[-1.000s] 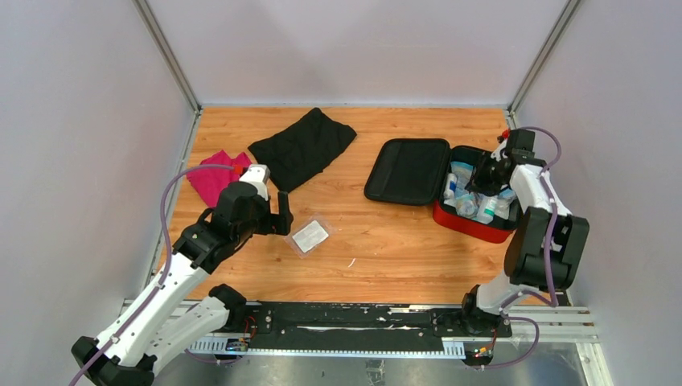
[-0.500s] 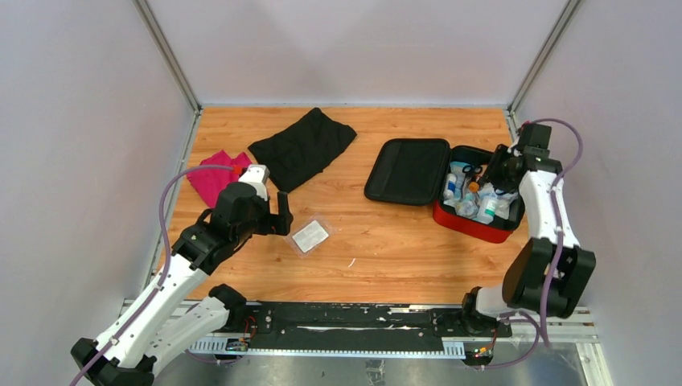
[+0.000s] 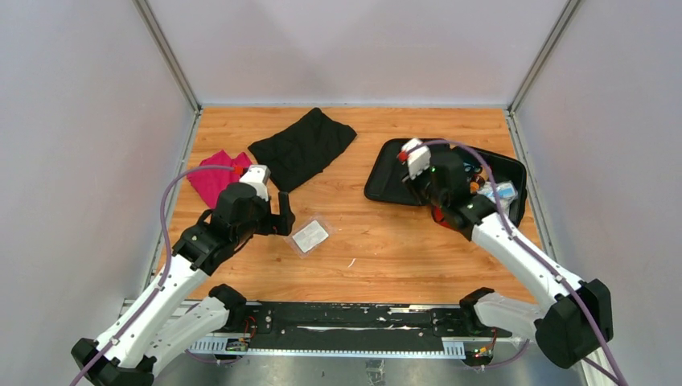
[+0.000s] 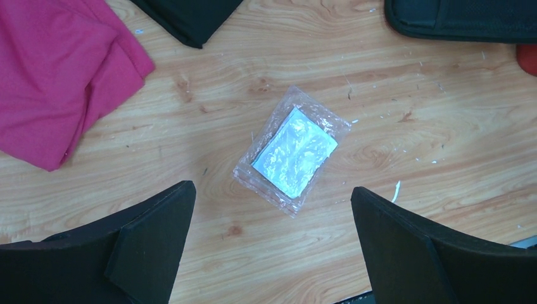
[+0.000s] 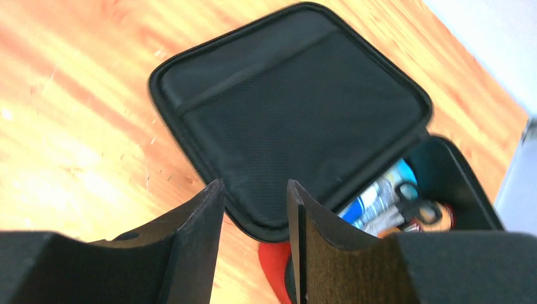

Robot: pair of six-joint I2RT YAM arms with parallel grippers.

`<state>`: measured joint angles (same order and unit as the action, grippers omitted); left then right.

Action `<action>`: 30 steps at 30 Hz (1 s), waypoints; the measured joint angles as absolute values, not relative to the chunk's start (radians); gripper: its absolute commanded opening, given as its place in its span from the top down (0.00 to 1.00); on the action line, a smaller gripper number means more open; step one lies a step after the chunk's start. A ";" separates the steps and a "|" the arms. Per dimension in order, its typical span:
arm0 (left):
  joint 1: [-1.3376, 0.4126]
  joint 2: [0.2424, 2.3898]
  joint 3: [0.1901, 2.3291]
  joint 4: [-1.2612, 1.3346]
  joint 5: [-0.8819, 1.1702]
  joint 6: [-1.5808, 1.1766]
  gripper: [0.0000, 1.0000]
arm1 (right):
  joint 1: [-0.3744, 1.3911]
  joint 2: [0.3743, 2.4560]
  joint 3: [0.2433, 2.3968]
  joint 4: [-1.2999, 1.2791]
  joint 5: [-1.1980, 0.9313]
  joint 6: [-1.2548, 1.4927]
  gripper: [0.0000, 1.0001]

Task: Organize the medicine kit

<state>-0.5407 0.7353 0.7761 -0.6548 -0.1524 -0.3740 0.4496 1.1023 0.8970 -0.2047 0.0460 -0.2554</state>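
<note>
The medicine kit (image 3: 384, 178) lies open at the right of the table, black lid lining up. Its red base (image 3: 515, 178) holds bottles and scissors (image 5: 387, 195). My right gripper (image 3: 438, 183) hovers over the hinge between lid and base. In the right wrist view the right gripper (image 5: 254, 193) stands partly open and empty, with the lid (image 5: 297, 101) beyond it. A clear packet with a white pad (image 3: 310, 236) lies on the wood. My left gripper (image 3: 279, 215) stands just left of it, wide open; the packet (image 4: 294, 151) lies ahead of the left gripper (image 4: 272, 188).
A black cloth (image 3: 304, 145) lies at the back centre and a magenta cloth (image 3: 213, 177) at the left, close to my left arm. A small white scrap (image 3: 351, 262) lies on the wood. Grey walls close in the table on three sides.
My right arm has swung from the kit's right side leftward over the lid and hinge, and its jaws have opened from shut. The left arm and the packet have not moved.
</note>
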 measured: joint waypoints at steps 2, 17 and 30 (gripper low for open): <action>-0.541 0.731 0.771 -0.648 -0.150 -0.382 0.00 | 0.513 1.097 0.819 -0.139 0.034 -0.373 0.53; -0.541 0.587 0.522 -0.530 -0.029 -0.651 0.00 | 0.716 1.260 0.742 -0.005 0.078 -0.966 0.02; -0.541 0.545 0.522 -0.534 -0.032 -0.674 0.00 | 0.775 1.444 0.758 -0.004 0.228 -1.066 0.01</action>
